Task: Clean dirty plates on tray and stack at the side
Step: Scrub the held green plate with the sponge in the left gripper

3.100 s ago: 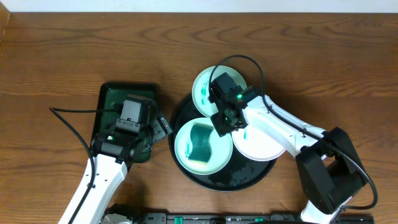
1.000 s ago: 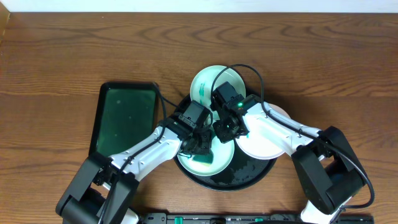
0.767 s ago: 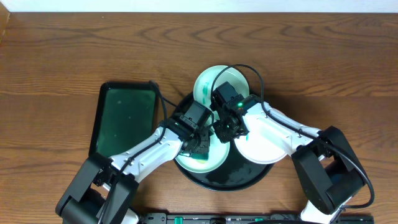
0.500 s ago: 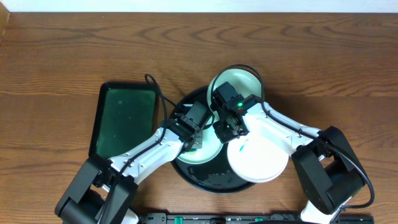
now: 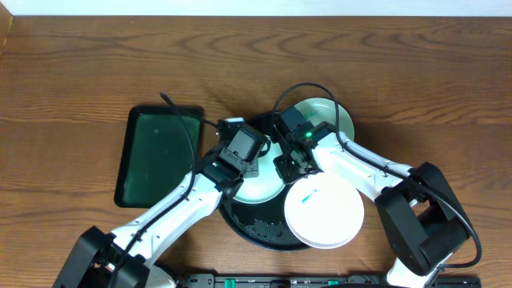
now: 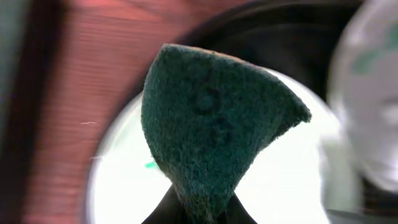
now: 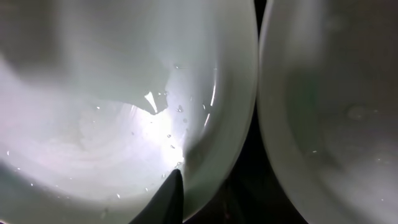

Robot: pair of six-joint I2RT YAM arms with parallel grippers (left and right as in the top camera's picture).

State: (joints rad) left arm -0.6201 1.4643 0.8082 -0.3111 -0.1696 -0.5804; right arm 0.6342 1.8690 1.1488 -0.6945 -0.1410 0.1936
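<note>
On the black tray (image 5: 254,232) lie three plates. My left gripper (image 5: 248,164) is shut on a dark green sponge (image 6: 211,118), held over the middle pale mint plate (image 5: 262,186), which carries a small teal smear (image 6: 149,165). My right gripper (image 5: 290,166) sits at that plate's right rim. One finger (image 7: 169,196) lies on the wet inside of the rim (image 7: 245,124); the other is hidden beneath. A second mint plate (image 5: 328,120) lies at the back right. The white plate (image 5: 324,214), with a teal smear, overhangs the tray's front right.
A smaller rectangular dark green tray (image 5: 156,156) lies on the wooden table left of the black tray. Water drops glisten on the black tray's front. Cables loop from both arms above the plates.
The left gripper has moved right and down and gripped the sponge. The back mint plate has slid right, and the white plate has slid to the front. The right gripper stayed in place.
</note>
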